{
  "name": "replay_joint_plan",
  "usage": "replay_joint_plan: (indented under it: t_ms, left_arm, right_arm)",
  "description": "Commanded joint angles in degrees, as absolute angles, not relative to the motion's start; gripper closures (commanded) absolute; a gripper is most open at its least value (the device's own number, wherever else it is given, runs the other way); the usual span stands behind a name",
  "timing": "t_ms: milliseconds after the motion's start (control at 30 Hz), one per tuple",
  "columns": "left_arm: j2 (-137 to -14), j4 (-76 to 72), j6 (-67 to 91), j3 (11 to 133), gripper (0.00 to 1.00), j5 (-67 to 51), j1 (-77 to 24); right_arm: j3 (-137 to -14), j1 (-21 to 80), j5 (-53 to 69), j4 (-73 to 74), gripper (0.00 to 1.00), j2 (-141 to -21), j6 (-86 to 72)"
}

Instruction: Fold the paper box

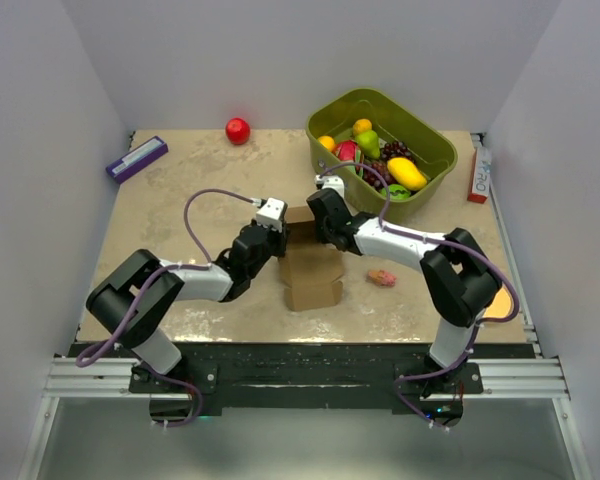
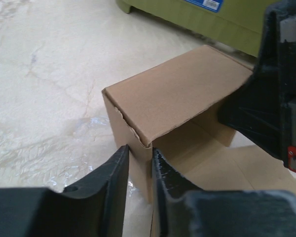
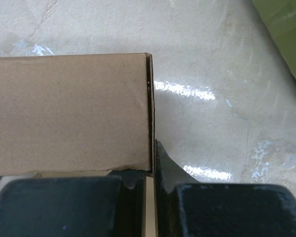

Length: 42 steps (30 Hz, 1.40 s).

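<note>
Mid-fold, I judge: the plain brown cardboard paper box (image 1: 312,272) sits at the centre of the beige table (image 1: 180,200), with its 12 o'clock end raised into walls and the 6 o'clock flaps flat. The next move calls for lifting those flaps. At the box's 10 o'clock, the left gripper (image 2: 139,150) straddles a wall corner, fingers narrowly parted; I cannot tell whether it pinches. At 1 o'clock, the right gripper (image 3: 149,163) is clamped on a wall edge.

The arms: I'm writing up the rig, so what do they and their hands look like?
Left arm and right arm share white links between bulky black joint housings, each trailed by a looping purple cable. Left hand and right hand have matte black, tapered fingers.
</note>
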State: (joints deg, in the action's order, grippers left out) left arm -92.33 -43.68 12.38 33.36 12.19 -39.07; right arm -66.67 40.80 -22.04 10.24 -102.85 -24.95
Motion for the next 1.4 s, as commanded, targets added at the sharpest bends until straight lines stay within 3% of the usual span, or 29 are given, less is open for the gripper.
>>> replay_joint_plan:
  t_ms: [0,200,767,1067,1200,1267,1367]
  left_arm:
    - [-93.3,-42.8,12.4,36.8,0.80,22.4,-42.2]
    - [-93.3,-41.1,13.0,37.9,0.91,26.5,-43.5]
    - [-91.7,-37.6,14.0,38.8,0.94,29.7,-43.6]
    - [-91.3,-35.6,14.8,39.6,0.94,30.6,-43.6]
    - [-92.3,-33.4,15.2,41.6,0.92,28.7,-43.6]
    - [-93.2,-31.5,15.5,44.0,0.91,28.0,-43.6]
    - [-94.5,-28.9,15.8,46.0,0.88,27.4,-43.6]
  right_arm:
    - [-71.1,41.4,-26.0,12.9,1.00,-104.1,-30.3]
    - [-74.5,42.4,-33.2,17.9,1.00,-106.2,-32.3]
    - [-76.5,42.5,-46.3,26.2,1.00,-109.6,-36.1]
    - [-74.9,39.9,-45.4,25.8,1.00,-108.9,-37.0]
    - [-71.0,39.9,-38.0,19.3,1.00,-105.4,-35.2]
    - [-67.9,39.9,-34.1,14.2,0.94,-102.1,-35.5]
    - [-65.2,40.0,-31.4,10.1,0.76,-99.8,-36.1]
